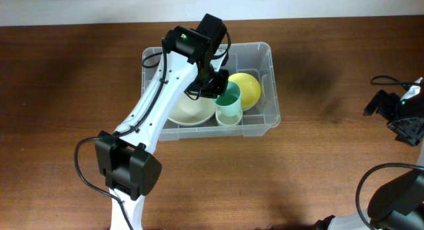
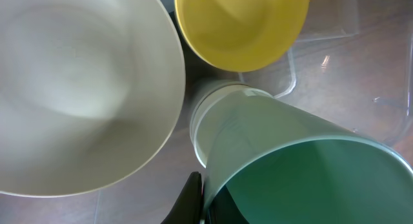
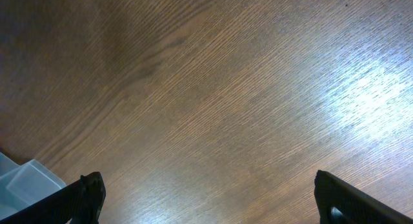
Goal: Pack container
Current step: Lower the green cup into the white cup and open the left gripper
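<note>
Container (image 1: pixel 271 91) holds one white bowl (image 1: pixel 189 111), one yellow bowl (image 1: pixel 246 87), one white cup, one green cup (image 1: pixel 228 108).

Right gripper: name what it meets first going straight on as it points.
Probably the bare table; nothing shows between the right gripper's open jaws and the wood. The container lies off-line.

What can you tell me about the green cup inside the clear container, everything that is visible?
The green cup looks like smooth plastic: pale mint outside, deeper green inside, with a separate white cup beneath its base. It is empty, mouth up, inside the clear container, beside the white bowl and the yellow bowl. The left gripper is shut on its rim, one black finger outside the wall. Whether it touches the bowls cannot be told.
</note>
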`<state>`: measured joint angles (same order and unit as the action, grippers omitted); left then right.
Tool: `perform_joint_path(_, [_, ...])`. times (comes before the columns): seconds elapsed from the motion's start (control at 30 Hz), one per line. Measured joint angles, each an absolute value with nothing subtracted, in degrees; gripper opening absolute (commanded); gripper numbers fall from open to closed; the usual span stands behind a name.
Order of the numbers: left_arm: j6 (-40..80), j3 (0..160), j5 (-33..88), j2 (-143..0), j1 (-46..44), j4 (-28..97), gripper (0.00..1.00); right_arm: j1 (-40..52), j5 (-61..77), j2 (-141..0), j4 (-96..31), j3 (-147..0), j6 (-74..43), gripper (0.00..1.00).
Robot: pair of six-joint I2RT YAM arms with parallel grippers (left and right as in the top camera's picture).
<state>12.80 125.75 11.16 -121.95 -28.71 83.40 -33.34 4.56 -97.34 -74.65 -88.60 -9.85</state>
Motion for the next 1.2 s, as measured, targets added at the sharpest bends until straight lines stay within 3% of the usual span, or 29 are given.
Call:
perform_joint_path(0.6, [12.5, 122.3, 9.2, -122.0, -28.7, 83.1, 0.02, -33.3, 4.6, -97.3, -74.7, -88.6, -9.8, 0.99])
perform_joint_path(0.67, [12.2, 122.3, 9.2, -122.0, -28.7, 83.0, 0.11, -33.3, 4.6, -97.3, -74.7, -88.6, -9.8, 0.99])
perform_joint_path(0.7, [12.0, 122.3, 9.2, -122.0, -28.7, 83.0, 0.24, -33.3, 4.6, -97.3, -74.7, -88.6, -9.8, 0.99])
perform_joint_path(0.8, [11.4, 122.3, 9.2, -122.0, -28.7, 82.9, 0.92, -33.3, 4.6, -97.3, -74.7, -88.6, -9.8, 0.99])
perform_joint_path(0.83, [11.3, 122.3, 9.2, -122.0, -28.7, 82.9, 1.0, -33.3, 4.6, -97.3, -74.7, -88.6, -9.8, 0.99])
perform_joint_path(1.2, [11.3, 122.3, 9.1, -122.0, -28.3, 80.6, 1.0, -33.3, 4.6, -97.3, -74.7, -88.6, -9.9, 0.99])
